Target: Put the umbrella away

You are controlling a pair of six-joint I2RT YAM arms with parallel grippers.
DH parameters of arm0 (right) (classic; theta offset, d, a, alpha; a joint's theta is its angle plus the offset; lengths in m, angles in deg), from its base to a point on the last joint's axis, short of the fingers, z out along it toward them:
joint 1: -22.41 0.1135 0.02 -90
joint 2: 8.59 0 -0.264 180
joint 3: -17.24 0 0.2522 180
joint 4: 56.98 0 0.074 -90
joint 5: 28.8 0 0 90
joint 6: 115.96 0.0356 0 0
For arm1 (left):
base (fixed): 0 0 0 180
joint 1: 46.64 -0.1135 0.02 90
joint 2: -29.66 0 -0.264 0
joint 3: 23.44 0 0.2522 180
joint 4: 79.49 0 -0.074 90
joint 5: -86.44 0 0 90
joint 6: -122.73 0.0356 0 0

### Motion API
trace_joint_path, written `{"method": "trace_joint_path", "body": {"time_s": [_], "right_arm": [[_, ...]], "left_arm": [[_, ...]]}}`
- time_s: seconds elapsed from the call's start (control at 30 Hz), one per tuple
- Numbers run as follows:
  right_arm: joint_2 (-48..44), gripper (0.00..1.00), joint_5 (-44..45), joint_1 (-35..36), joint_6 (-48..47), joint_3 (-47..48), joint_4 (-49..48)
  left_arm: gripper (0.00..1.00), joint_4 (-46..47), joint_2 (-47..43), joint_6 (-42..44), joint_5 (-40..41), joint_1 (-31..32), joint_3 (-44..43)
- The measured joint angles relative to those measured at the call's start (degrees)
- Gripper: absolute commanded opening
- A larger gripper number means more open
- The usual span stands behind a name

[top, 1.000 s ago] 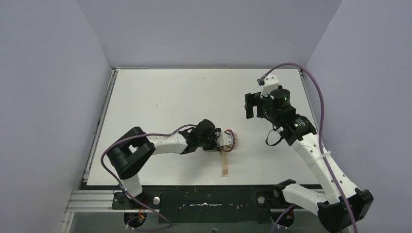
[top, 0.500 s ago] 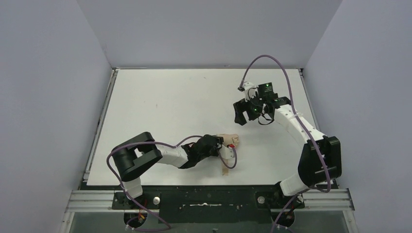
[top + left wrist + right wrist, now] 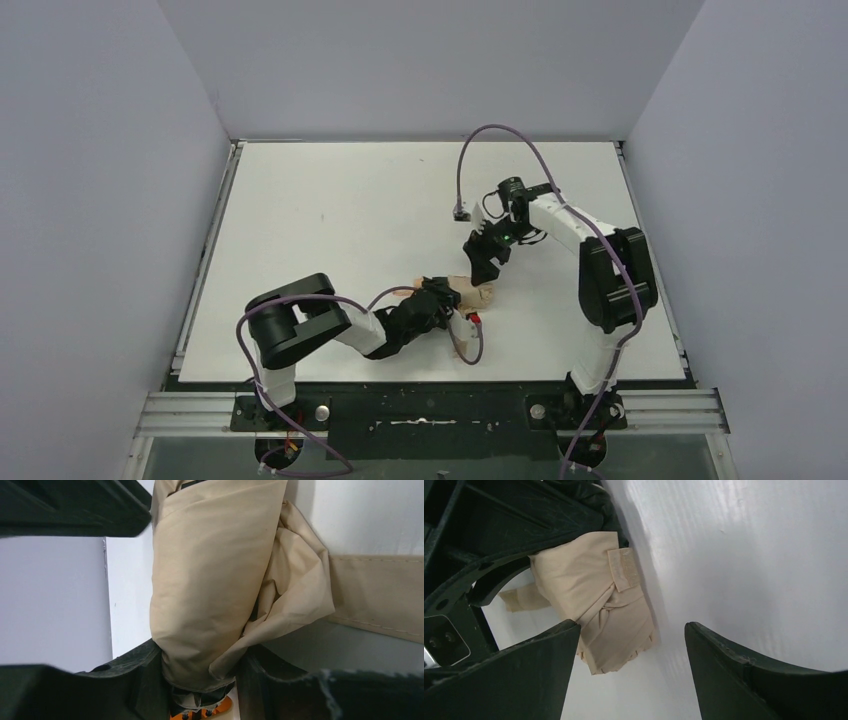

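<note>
now right claw (image 3: 479,258) nearer umbrella (image 3: 479,294)

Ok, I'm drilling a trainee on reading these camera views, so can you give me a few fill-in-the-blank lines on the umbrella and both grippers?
1. The folded umbrella is clamped between the fingers of the ___ gripper.
2. The right gripper, close to the umbrella's free end, has its jaws ___.
3. Next to the left gripper, the umbrella's loose tan strap lies flat on the ___.
Missing words: left; open; table.
</note>
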State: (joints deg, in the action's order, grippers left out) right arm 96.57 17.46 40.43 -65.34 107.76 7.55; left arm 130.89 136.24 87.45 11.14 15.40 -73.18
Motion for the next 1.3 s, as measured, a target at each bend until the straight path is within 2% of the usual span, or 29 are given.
{"method": "trace_joint_path", "body": {"time_s": [0.3, 0.4, 0.7, 0.9, 1.0, 1.07, 1.23, 1.3], "right_arm": [[3.8, 0.81, -2.08, 1.16, -5.55, 0.35, 4.17], [3.87, 0.78, -2.1, 1.14, -5.97, 0.35, 4.46], [6.05, 0.57, -2.14, 1.73, -4.83, 0.35, 5.79], [6.6, 0.34, -0.85, 2.43, -2.64, -0.07, 4.44], [6.05, 0.29, 0.35, 2.97, -0.37, -1.01, 2.99], [4.87, 0.27, 1.18, 3.43, 1.16, -2.27, 1.36], [2.03, 0.26, 3.56, 4.94, 6.14, -6.21, -3.69], [0.79, 0.25, 4.68, 5.31, 7.67, -7.58, -5.53]], "left_arm": [[0.0, 3.89, 1.92, 3.85, 1.01, 0.83, 0.39], [0.0, 4.24, 2.1, 4.26, 1.14, 0.87, 0.44], [0.0, 5.2, 2.51, 4.66, 1.68, 1.03, 0.61], [0.0, 5.95, 2.8, 4.48, 2.56, 1.27, 0.63], [0.34, 6.21, 2.75, 4.09, 2.84, 1.31, 0.72], [0.5, 6.14, 2.45, 3.74, 2.93, 1.31, 0.92], [0.61, 4.31, -1.4, 0.61, 4.7, 1.31, 2.56], [0.63, 2.67, -3.98, -0.74, 5.29, 1.46, 3.61]]}}
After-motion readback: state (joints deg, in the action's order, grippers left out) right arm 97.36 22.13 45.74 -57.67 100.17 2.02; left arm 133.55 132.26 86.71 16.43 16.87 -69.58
